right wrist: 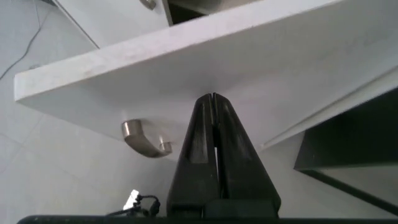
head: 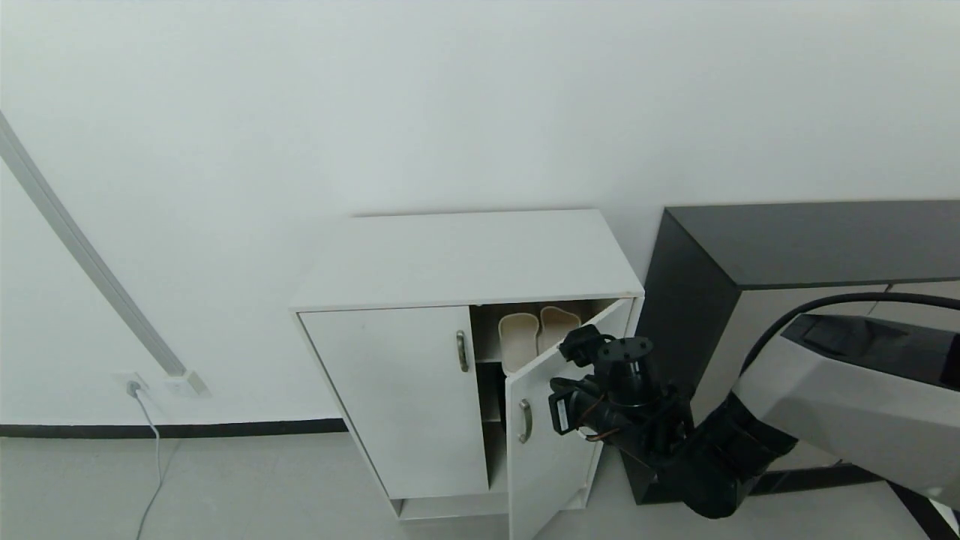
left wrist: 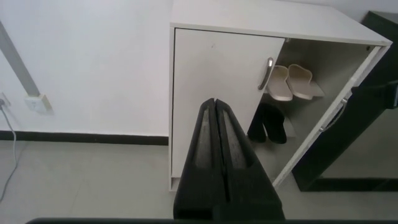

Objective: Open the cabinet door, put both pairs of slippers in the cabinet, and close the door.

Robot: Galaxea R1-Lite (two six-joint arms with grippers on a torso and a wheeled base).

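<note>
The white cabinet (head: 465, 255) stands against the wall with its left door (head: 397, 397) closed and its right door (head: 544, 450) swung partly open. A beige pair of slippers (head: 529, 337) lies on the upper shelf. In the left wrist view the beige slippers (left wrist: 291, 82) sit above a black pair (left wrist: 268, 123) on the lower shelf. My right gripper (head: 574, 346) is shut, its tips (right wrist: 214, 96) pressed against the outer face of the right door (right wrist: 186, 68) above the handle (right wrist: 144, 138). My left gripper (left wrist: 214, 101) is shut and empty, held back in front of the closed left door.
A black cabinet (head: 787, 240) stands close against the white cabinet's right side, behind the open door. A wall socket with a cable (head: 135, 388) and a slanted grey conduit (head: 75, 240) are at the left. Bare floor (head: 247, 487) lies in front left.
</note>
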